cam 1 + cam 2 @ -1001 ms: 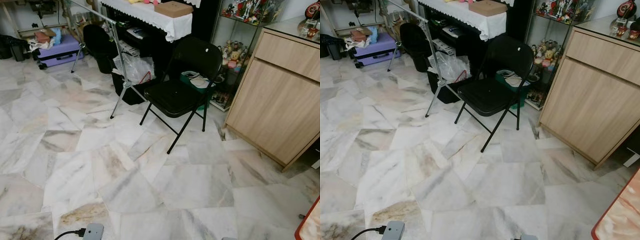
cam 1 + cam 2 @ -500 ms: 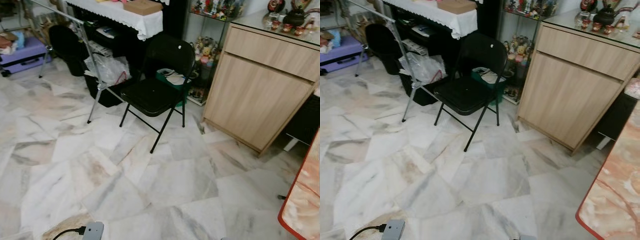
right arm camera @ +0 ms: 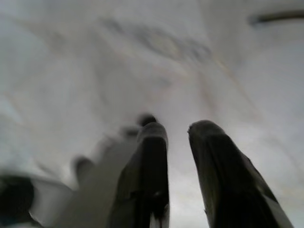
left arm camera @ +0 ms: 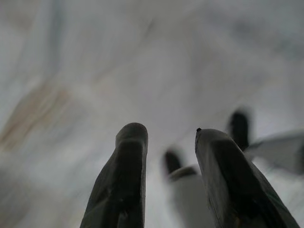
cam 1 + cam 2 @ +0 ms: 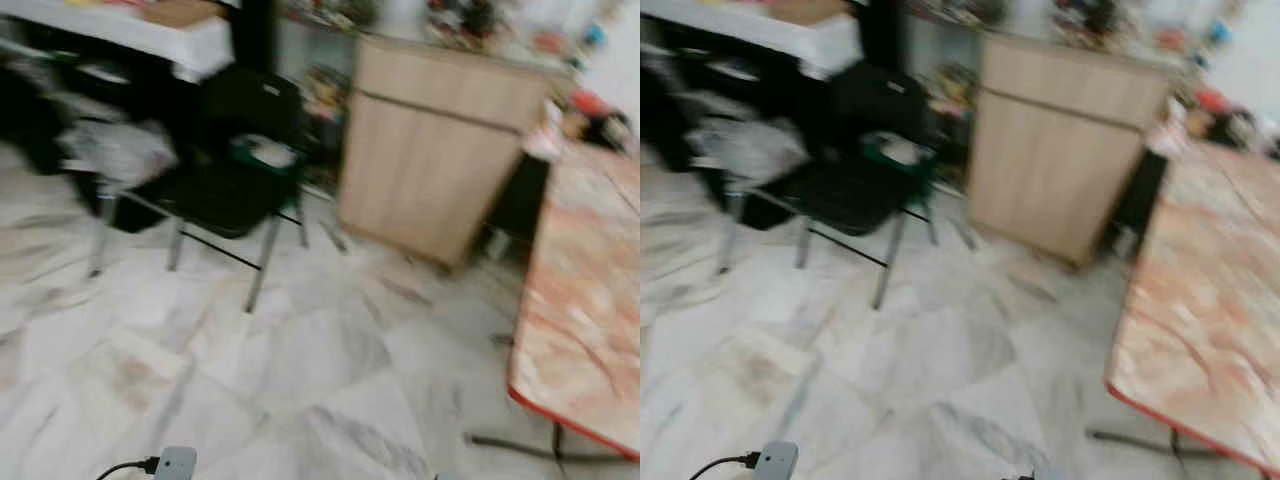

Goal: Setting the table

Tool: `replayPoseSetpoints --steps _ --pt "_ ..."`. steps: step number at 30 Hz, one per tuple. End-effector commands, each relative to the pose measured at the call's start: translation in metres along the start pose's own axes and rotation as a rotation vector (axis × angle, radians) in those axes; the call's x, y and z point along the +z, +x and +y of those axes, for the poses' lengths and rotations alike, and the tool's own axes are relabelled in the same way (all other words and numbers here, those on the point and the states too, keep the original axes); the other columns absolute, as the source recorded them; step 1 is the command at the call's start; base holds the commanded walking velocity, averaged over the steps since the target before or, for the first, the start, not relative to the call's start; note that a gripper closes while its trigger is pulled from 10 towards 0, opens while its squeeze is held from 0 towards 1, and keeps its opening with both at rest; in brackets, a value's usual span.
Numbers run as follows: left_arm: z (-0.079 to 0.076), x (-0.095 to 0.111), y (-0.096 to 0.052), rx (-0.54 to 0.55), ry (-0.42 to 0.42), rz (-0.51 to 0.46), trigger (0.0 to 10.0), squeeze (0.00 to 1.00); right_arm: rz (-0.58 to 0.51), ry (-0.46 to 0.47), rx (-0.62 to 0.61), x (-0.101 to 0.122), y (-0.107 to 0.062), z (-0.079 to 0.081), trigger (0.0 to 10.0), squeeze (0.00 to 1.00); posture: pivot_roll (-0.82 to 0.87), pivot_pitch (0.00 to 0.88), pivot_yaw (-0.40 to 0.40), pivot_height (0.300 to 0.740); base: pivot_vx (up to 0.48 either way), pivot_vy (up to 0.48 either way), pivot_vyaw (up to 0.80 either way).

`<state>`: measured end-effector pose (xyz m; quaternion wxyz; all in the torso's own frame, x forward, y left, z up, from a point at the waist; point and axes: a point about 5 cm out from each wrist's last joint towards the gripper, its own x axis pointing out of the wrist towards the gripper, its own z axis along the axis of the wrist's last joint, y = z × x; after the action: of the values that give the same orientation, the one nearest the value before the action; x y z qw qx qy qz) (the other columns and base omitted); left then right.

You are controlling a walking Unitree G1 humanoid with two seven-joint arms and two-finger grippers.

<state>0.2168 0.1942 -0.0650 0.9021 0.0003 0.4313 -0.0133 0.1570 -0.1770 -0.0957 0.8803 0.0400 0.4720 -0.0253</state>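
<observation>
Left pincer (image 4: 164, 137): fingers apart, holding nothing, over the marble floor (image 5: 300, 380).
Right pincer (image 3: 176, 130): fingers apart too, holding nothing.
Table (image 5: 585, 300): red-edged, at the right (blurred).
Wooden cabinet (image 5: 440, 150): behind the table.
Black chair (image 5: 235, 160): left of the wooden cabinet.

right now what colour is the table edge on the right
Red, edging a mottled orange-pink marbled table top; clearest in the left eye view.

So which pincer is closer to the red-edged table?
Right. The table stands on the robot's right; the right pincer hangs that side, the left pincer on the far side.
</observation>
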Motion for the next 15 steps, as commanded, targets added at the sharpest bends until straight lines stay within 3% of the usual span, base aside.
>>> replayPoseSetpoints --steps 1,15 --pt "0.0066 -0.0167 -0.0036 0.015 -0.001 0.051 10.0 0.0 -0.021 -0.002 0.013 0.0064 0.0016 0.0054 10.0 0.0 0.02 0.103 -0.023 0.74 0.0 0.0 -0.77" --pt "0.0069 -0.0171 -0.0037 0.016 0.002 0.051 10.0 0.0 -0.017 -0.004 0.015 0.0059 0.0016 0.006 10.0 0.0 0.01 0.103 -0.021 0.74 0.0 0.0 -0.77"
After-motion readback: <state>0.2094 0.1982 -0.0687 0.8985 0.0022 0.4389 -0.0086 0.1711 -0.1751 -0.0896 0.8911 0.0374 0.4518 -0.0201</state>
